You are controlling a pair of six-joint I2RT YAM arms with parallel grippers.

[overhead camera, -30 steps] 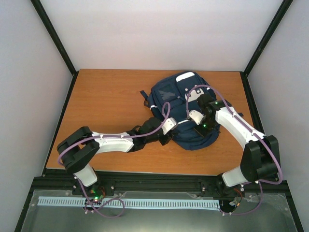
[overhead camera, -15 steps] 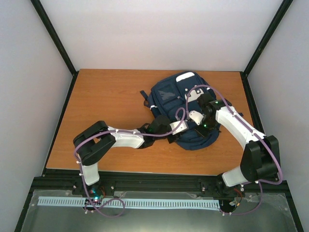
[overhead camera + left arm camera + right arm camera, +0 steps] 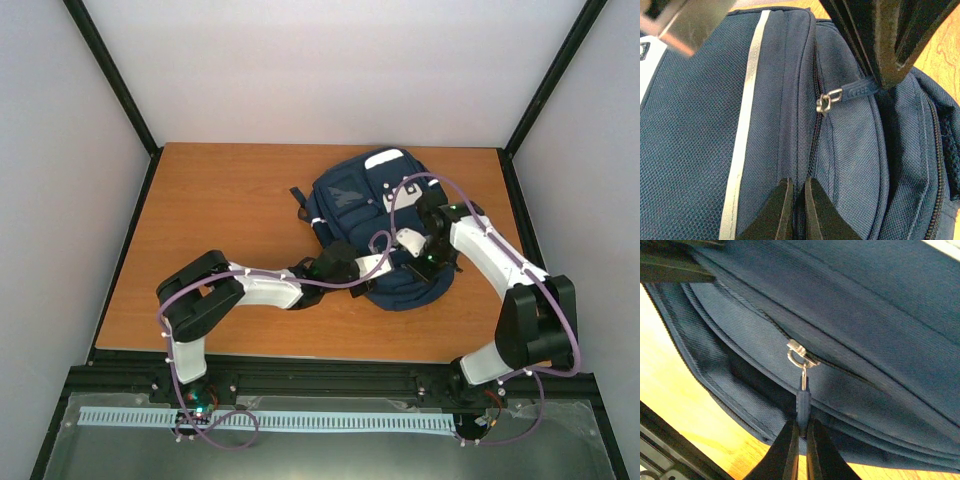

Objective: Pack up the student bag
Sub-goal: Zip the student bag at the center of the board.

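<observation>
Zipper pull (image 3: pixel 803 404) of the student bag (image 3: pixel 345 195) is clamped in the right gripper (image 3: pixel 801 440). The left gripper (image 3: pixel 797 212) pinches bag fabric along the zipper seam. The bag lies toward the worktop's (image 3: pixel 220 230) far right, contents hidden.

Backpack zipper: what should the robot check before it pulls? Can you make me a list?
1. Right fingers shut on the zipper pull: ok.
2. Left fingers pinching the student bag fabric by the zipper track: ok.
3. Zipper pull in line with the slider: no, turned sideways across the track.
4. Student bag lying on the table: ok.
5. How far the zipper is open: cannot tell.
</observation>
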